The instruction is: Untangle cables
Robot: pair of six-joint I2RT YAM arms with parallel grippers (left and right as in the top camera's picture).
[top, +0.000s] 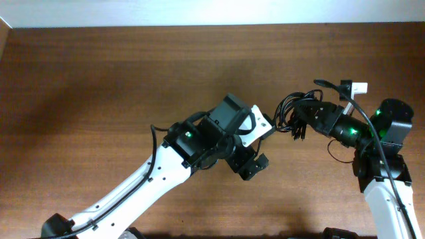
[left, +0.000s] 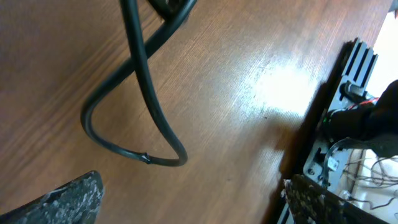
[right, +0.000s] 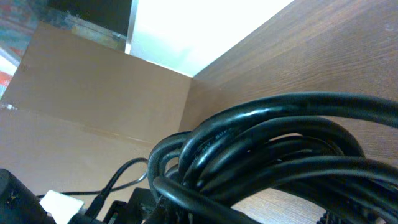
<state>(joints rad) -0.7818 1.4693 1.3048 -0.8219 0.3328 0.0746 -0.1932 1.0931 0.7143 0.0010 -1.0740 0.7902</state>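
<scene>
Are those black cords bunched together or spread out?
Bunched: the cables form overlapping loops in one clump by the right gripper.

- Left arm (top: 149,176): white links reaching from the lower-left edge toward mid-table (a green light glows near the wrist).
- Left gripper (top: 256,146): jaws spread wide; in the wrist view the fingertips (left: 62,200) sit at opposite lower corners.
- Right arm (top: 382,176): rises from the lower right, its dark forearm pointing left.
- Right gripper (top: 297,127): jaws closed on the cables (top: 289,108); its fingers are hidden in the wrist view.
</scene>
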